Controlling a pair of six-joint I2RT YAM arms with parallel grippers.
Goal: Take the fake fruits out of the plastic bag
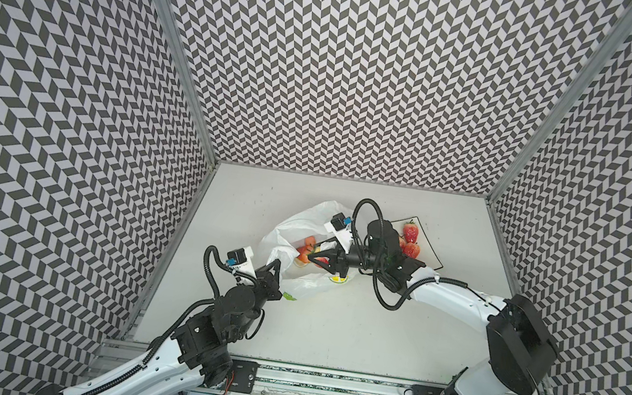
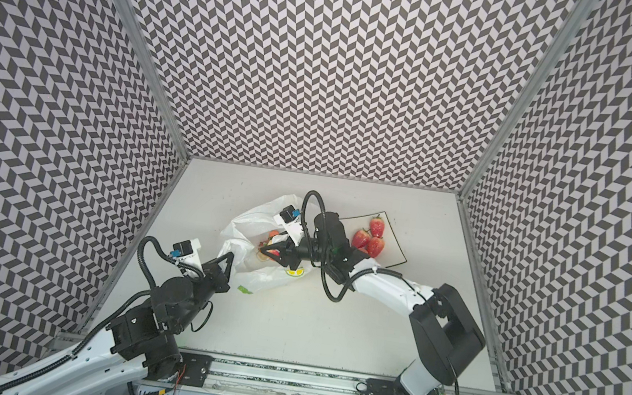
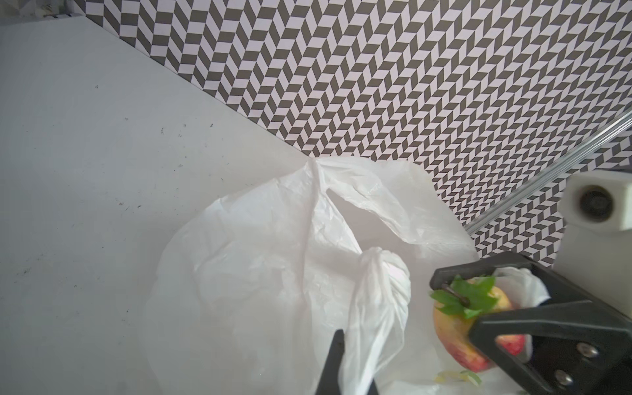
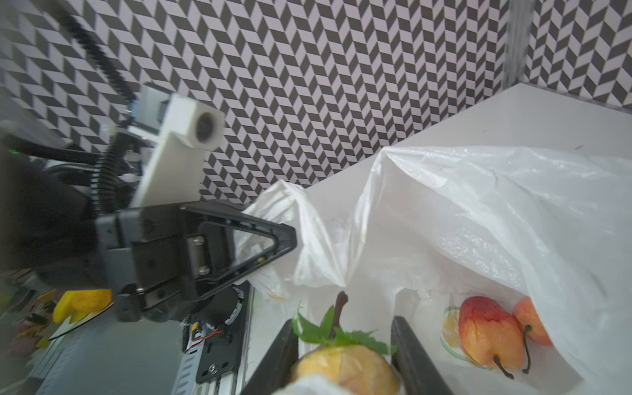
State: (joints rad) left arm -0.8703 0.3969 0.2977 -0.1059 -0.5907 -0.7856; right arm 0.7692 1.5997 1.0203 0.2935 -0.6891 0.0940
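Note:
The translucent white plastic bag (image 1: pixel 302 226) (image 2: pixel 257 215) lies crumpled mid-table with its mouth open. My left gripper (image 1: pixel 275 263) (image 2: pixel 229 257) (image 3: pixel 355 369) is shut on a twisted loop handle of the bag (image 3: pixel 379 294). My right gripper (image 1: pixel 313 258) (image 2: pixel 267 251) (image 4: pixel 343 342) reaches into the mouth and is shut on a yellow-red peach-like fruit (image 4: pixel 345 366) (image 3: pixel 451 328) with green leaves and a brown stem. Two small red-orange stemmed fruits (image 4: pixel 485 335) (image 4: pixel 531 321) lie inside the bag beside it. Four strawberries (image 2: pixel 376 227) (image 2: pixel 361 238) (image 2: pixel 375 247) rest on the plate.
The square white black-rimmed plate (image 1: pixel 428 244) (image 2: pixel 395 244) sits at the back right, partly hidden behind the right arm. A yellow lemon print (image 1: pixel 336 290) shows on the bag. Patterned walls close three sides; a metal rail (image 1: pixel 321 388) runs along the front.

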